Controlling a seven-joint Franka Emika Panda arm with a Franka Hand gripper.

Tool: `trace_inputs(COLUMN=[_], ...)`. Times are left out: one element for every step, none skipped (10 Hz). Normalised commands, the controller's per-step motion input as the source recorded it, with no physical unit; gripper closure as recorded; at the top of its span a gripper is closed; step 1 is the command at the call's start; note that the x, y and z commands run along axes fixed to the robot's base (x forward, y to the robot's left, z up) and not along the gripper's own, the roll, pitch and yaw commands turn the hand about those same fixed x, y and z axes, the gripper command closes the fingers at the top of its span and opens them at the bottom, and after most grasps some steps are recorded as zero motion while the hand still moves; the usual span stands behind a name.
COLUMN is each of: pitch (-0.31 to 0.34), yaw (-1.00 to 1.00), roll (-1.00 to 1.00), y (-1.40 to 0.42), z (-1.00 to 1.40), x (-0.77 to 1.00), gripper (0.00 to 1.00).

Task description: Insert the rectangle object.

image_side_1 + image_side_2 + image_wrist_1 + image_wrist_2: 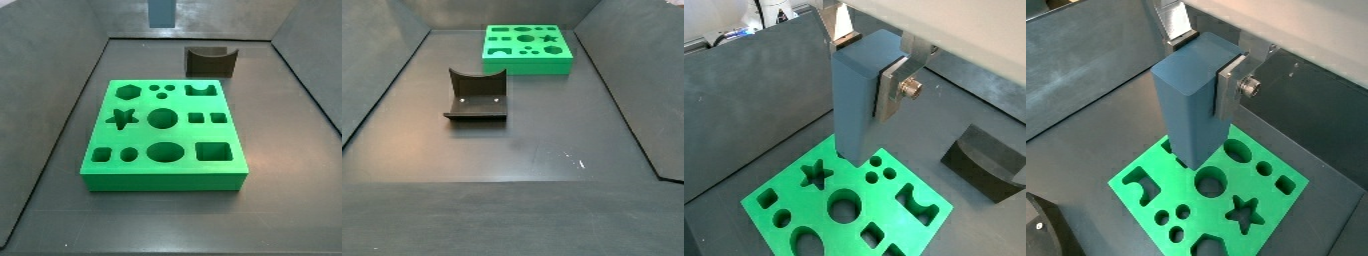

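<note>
My gripper (867,65) is shut on the rectangle object (858,100), a smooth slate blue-grey bar held upright by its top end. It shows the same way in both wrist views, gripper (1203,62) and bar (1193,100). A silver finger plate (891,92) presses on one side of the bar, and the opposite finger (842,30) sits behind it. The bar's lower end hangs above the green board (784,205) with cut-out holes, near the star hole (815,175). In a side view only the bar's lower end (160,12) shows, above the board's (167,172) far side.
A dark fixture (210,62) stands on the floor beyond the board, and shows in another side view (476,97) and a wrist view (989,160). Grey walls (54,120) close in the floor. The board has a rounded rectangular hole (214,152) at its near right corner.
</note>
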Motion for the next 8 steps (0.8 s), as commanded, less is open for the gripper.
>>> trace_inputs(pitch=[-0.049,-0.04,-0.03,-0.026,-0.019,-0.013,-0.013,-0.016], yaw=[-0.75,-0.94,-0.92,-0.92,-0.83,-0.75,-0.6,-0.51], roll=[0.0,0.01,0.04,0.04,0.05,0.06,0.07,0.08], y=[-0.23,-0.21,-0.25,-0.25,-0.28,-0.3,-0.33,-0.35], z=[-0.21,-0.23,-0.31,-0.32,-0.33,-0.34,-0.37,-0.38], x=[0.25,0.04,0.06,0.07,0.2,0.29,0.46,0.55], gripper=[1.0,1.0,1.0,1.0,1.0,1.0,1.0,1.0])
